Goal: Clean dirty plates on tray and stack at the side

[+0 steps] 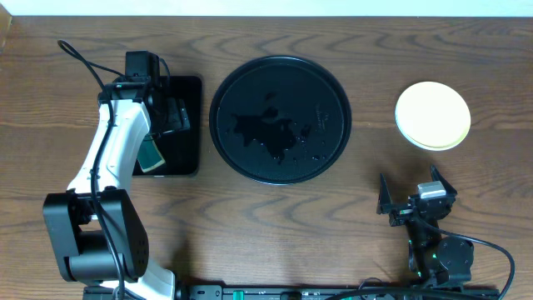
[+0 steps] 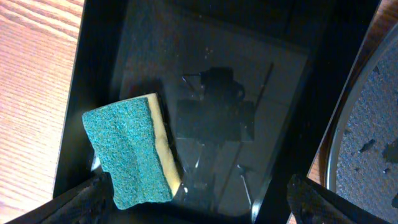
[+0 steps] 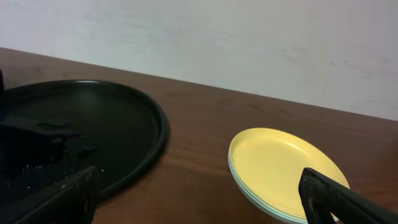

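– Left gripper (image 2: 205, 205) hung over the small rectangular tray (image 2: 93, 62), jaws wide apart and gripping nothing. The sponge (image 2: 130, 149) lay loose on that tray's floor, close to one finger, green face up, its long axis roughly along the tray's long side
– And the other?
– Right gripper (image 3: 199, 199) was spread wide too, and empty, held well up near the front of the table (image 1: 350, 217)
– Where were the plates (image 3: 286, 168)?
– Stacked on the table beside the round tray (image 1: 280, 60), clear of its rim, yellow on top with blue-green rims showing beneath. The round tray held no plate, only wet flecks
– Which arm was nearer?
– The right, plainly: the stack lay ahead of it and a little to its right. The left sat across the round tray, well apart
– Any long axis?
– None, being round; the stack lay flat, faces up, near rim toward the right fingers. I judged little remained to do
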